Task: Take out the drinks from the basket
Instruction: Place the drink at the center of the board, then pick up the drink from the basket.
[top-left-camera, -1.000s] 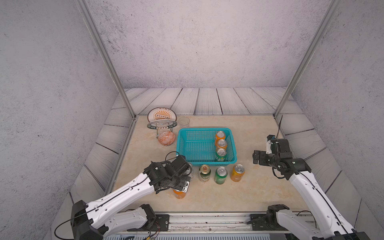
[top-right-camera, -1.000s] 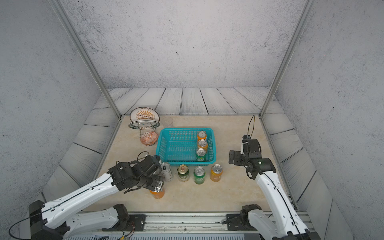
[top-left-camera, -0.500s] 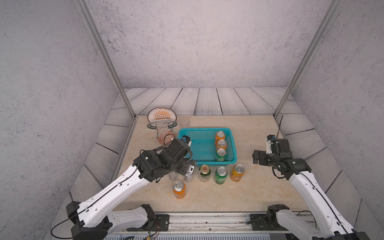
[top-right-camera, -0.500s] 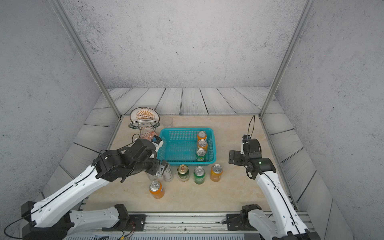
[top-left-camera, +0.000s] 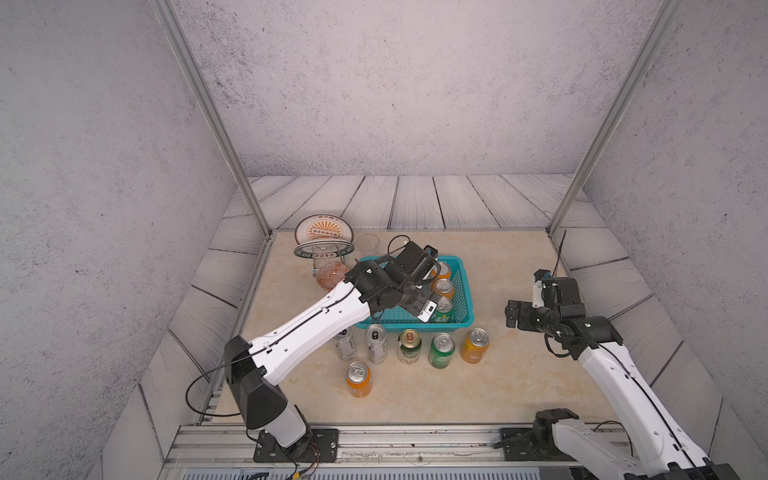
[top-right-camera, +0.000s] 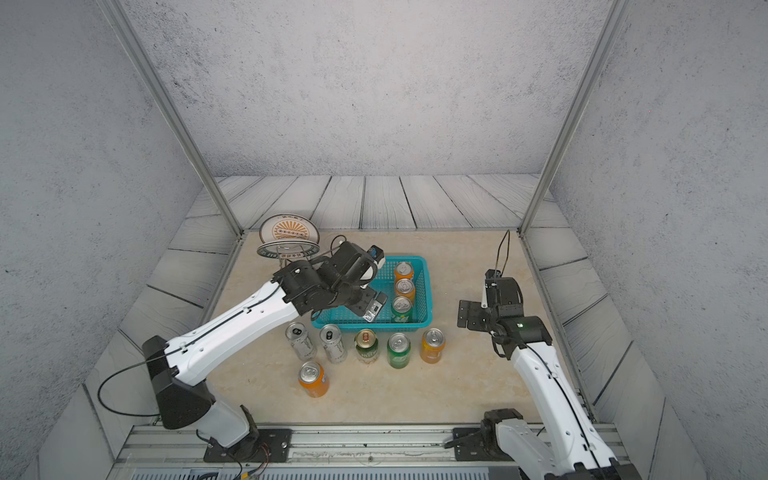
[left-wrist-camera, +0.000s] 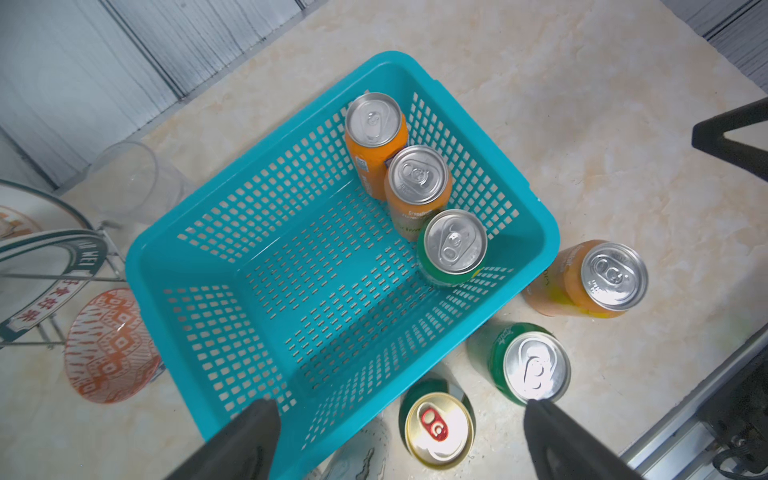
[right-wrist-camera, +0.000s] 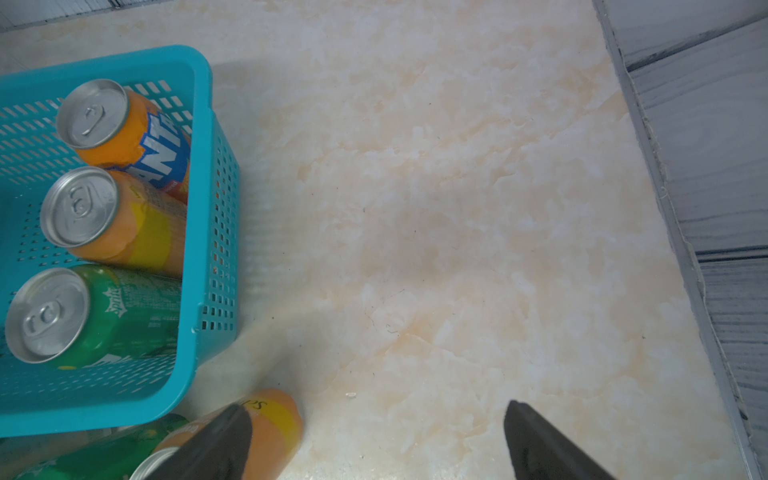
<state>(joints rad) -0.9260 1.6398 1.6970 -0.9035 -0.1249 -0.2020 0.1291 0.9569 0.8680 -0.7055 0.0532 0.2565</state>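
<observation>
Teal basket (left-wrist-camera: 135, 266) holding three cans (left-wrist-camera: 419, 174), six outside

**3 cans in the basket, 6 out on the table**

In a top view the left arm (top-left-camera: 316, 326) stretches out over the teal basket (top-left-camera: 464, 322), its left gripper (top-left-camera: 420, 305) hanging above the near half, just left of the green can (top-left-camera: 444, 306) by the right wall. Behind that can — 2 orange cans (top-left-camera: 443, 286), all 3 upright in a line. In front of the basket a row of 5 stands on the table (top-left-camera: 519, 386): 2 slim silver-white cans (top-left-camera: 376, 344), a gold-topped green can (top-left-camera: 409, 345), a plain green can (top-left-camera: 441, 351), an orange can (top-left-camera: 475, 345). 1 lone orange can (top-left-camera: 358, 379) stands nearer, apart from the row. The right gripper (top-left-camera: 511, 317) hovers over bare table — well apart from the basket.
</observation>
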